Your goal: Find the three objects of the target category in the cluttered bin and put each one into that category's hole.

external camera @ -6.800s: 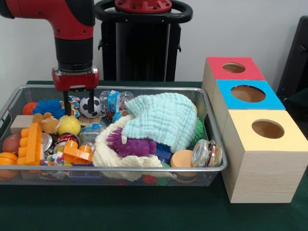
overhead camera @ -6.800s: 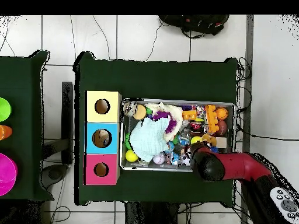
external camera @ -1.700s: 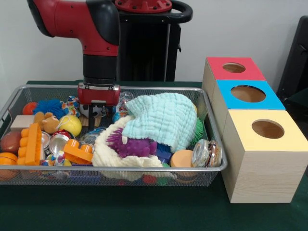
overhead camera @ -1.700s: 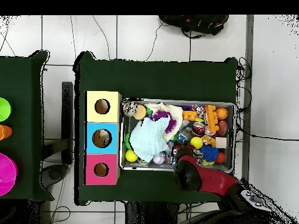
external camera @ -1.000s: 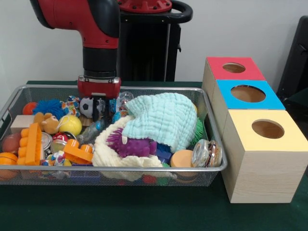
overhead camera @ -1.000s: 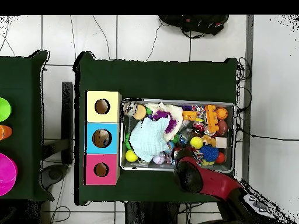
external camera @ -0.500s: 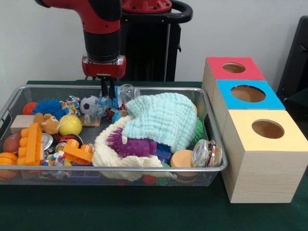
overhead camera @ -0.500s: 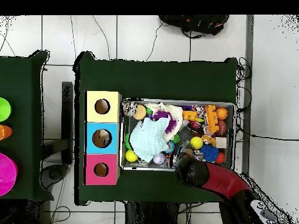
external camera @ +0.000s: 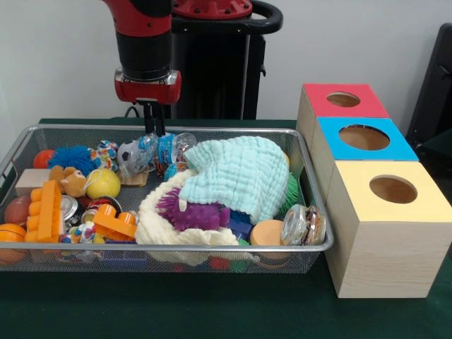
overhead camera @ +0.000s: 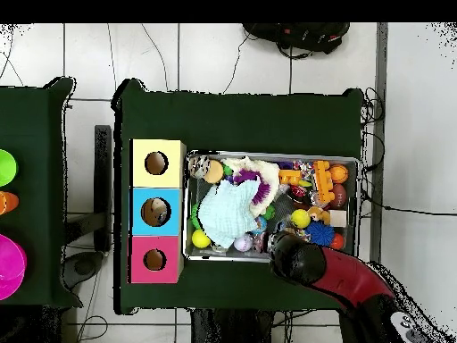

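1. At the left end of the wire bin (external camera: 212, 248) I see an orange ball (external camera: 10, 234), an orange toy brick (external camera: 48, 210), a small bear (external camera: 70, 181) and a yellow ball (external camera: 102, 183).
2. Further in, my gripper (external camera: 151, 127) hangs above the bin's back part, its fingers drawn close together on the top of a crumpled clear plastic bottle (external camera: 159, 147) with a blue label. The bottle is lifted and tilted, with a small soccer ball (external camera: 128, 154) just beside its lower end.
3. In the middle, a pale green cloth (external camera: 239, 174) lies over a cream fluffy cloth (external camera: 164, 224), with a purple spiky toy (external camera: 191, 213) between them.
4. Near the bin's right end I see a clear round jar on its side (external camera: 304, 225).
5. Right of the bin stand three boxes with round holes: the red box (external camera: 342, 100), blue box (external camera: 361, 138) and yellow box (external camera: 390, 189).
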Robot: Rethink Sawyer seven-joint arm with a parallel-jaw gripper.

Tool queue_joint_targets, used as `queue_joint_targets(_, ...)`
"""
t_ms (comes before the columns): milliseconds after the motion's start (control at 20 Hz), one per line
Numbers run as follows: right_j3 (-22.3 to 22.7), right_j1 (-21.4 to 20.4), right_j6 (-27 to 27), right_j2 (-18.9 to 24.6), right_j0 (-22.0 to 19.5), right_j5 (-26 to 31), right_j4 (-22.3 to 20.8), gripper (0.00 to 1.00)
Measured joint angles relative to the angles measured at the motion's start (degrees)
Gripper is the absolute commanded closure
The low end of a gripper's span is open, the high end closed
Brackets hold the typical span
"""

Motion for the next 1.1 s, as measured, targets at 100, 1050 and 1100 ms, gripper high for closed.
queue_joint_targets(100, 0.0, -0.2, 0.0, 0.0, 0.0, 0.0, 0.4, 1.00)
queue_joint_targets(1050, 1.9, -5.2, 0.0, -0.4, 4.0, 1.4, 3.6, 1.00)
queue_joint_targets(1100, 2.1, -5.5, 0.0, -0.5, 4.2, 1.5, 3.7, 1.00)
